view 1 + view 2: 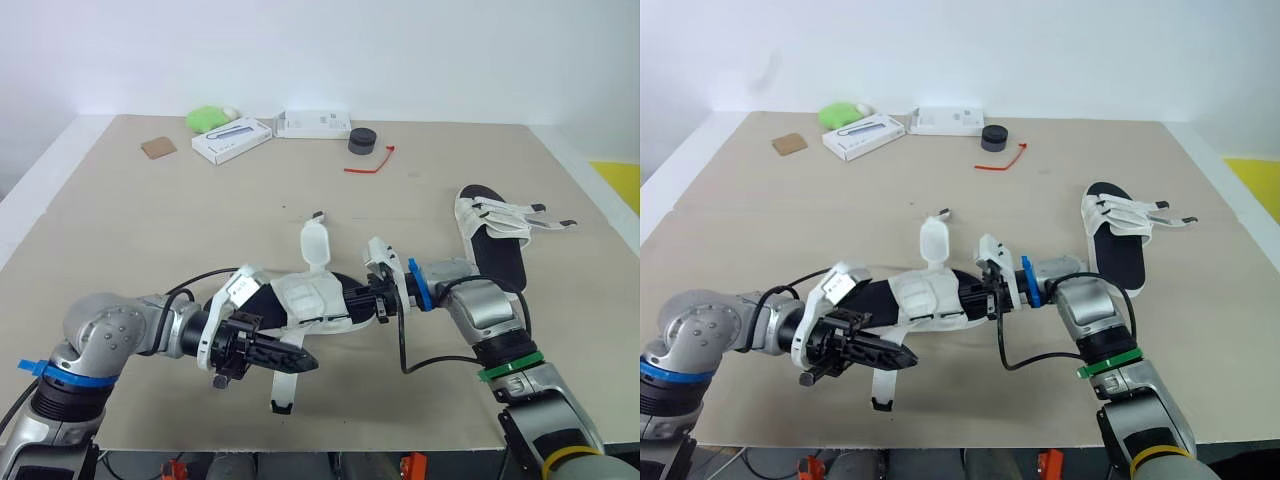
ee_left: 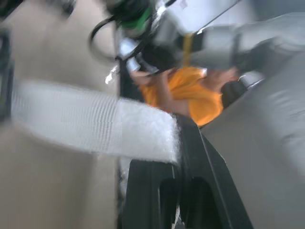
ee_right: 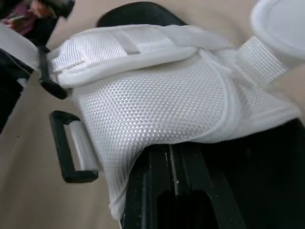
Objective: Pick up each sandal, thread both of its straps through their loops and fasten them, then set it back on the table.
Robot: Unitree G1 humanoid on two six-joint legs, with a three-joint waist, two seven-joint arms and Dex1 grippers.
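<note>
Left eye view, nearest to me: my left gripper [image 1: 300, 361] is clenched on one strap partway along it, and the free end of that strap hangs down toward the table [image 1: 120, 230]. I judge that I hold it so that I can pull it further through its loop [image 3: 71, 152], the black bar that the right wrist view shows at the side of the white mesh upper.

A little farther, at about 2 o'clock from the left gripper, the right gripper [image 1: 378, 303] is closed on the end of the first sandal [image 1: 315, 295]. It keeps the sandal lifted above the table, between both arms. This grip fixes the sole, so a pull on the strap should not turn the sandal.

The other strap [image 1: 315, 243] stands up at 12 o'clock from the sandal and is not fastened. I think the strap in my left gripper is already threaded.

The second sandal [image 1: 497, 240] lies on the table at 2 o'clock from the first one, well apart, with its straps spread open.

Far away, at 11 to 12 o'clock, I see a white box [image 1: 232, 139], a black round thing [image 1: 362, 140] and a red tie [image 1: 370, 165], well apart from the work.
</note>
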